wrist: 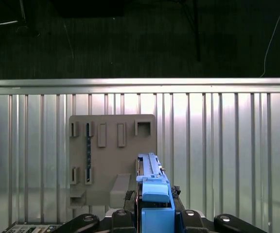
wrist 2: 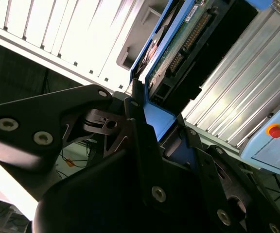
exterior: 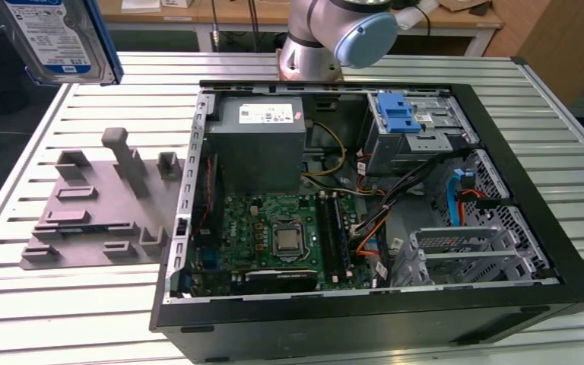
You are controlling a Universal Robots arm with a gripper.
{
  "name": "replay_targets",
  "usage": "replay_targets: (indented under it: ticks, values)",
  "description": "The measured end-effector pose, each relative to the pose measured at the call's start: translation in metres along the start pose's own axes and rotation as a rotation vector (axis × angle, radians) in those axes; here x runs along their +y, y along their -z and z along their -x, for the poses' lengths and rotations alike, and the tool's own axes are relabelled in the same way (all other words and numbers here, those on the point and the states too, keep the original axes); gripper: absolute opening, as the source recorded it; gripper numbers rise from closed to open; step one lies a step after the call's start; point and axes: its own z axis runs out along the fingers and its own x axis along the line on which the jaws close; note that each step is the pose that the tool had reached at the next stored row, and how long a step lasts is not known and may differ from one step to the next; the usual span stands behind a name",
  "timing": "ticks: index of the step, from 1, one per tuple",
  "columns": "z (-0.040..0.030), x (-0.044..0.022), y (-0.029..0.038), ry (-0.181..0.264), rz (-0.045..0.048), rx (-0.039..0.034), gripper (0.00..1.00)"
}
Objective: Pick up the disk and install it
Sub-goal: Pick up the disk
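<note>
the gripper (wrist 2: 160, 127) is clenching on the blue bracket of the disk (exterior: 54, 34), with its black fingers (wrist 2: 137, 131) pressing on both sides. in the exterior view the disk is hanging at the upper left of the frame (label facing the camera), lifted off the slatted table (exterior: 566, 152). the grey fixture plate (exterior: 89, 209) is lying at mid left, beside the open computer case (exterior: 373, 319).

Pretty clearly a robotics lab or test workshop: a robot arm (exterior: 318, 46) stands at the edge of a slatted aluminium table (exterior: 556, 137), with an opened-up computer case (exterior: 535, 304) lying on it beside a grey fixture plate (exterior: 79, 220). Wooden desks (exterior: 455, 19) sit behind, plus a control box (wrist 2: 271, 150) with a red stop button (wrist 2: 275, 131).
</note>
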Motion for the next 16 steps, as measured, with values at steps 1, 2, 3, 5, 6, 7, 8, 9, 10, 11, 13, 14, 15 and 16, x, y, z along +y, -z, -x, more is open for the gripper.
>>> replay_targets:
  ticks: [1,2,3,5,6,7,8,9,10,11,13,14,15,16]
  values:
    - [0.0,-0.0002,0.0,0.0,0.0,0.0,0.36]
    - [0.0,-0.0004,0.0,0.0,0.0,0.0,0.36]
    - [0.0,-0.0006,0.0,0.0,0.0,0.0,0.36]
    - [0.0,-0.001,0.0,0.0,0.0,0.0,0.36]
    - [0.0,-0.0013,0.0,0.0,0.0,0.0,0.36]
    - [0.0,-0.0015,0.0001,0.0,0.0001,0.0,0.36]
    - [0.0,-0.0017,0.0,0.0,0.0,0.0,0.36]
    - [0.0,-0.0018,0.0,0.0,-0.0001,0.0,0.36]
    - [0.0,-0.0021,0.0,0.0,0.0,0.0,0.36]
    - [0.0,-0.0022,0.0,0.0,0.0,0.0,0.36]
    - [0.0001,-0.0026,0.0,0.0,0.0,0.0,0.36]
    - [0.0001,-0.0028,0.0,0.0,0.0,0.0,0.36]
    - [0.0001,-0.003,0.0,0.0,0.0,0.0,0.36]
    - [0.0001,-0.0033,0.0,0.0,0.0,0.0,0.36]
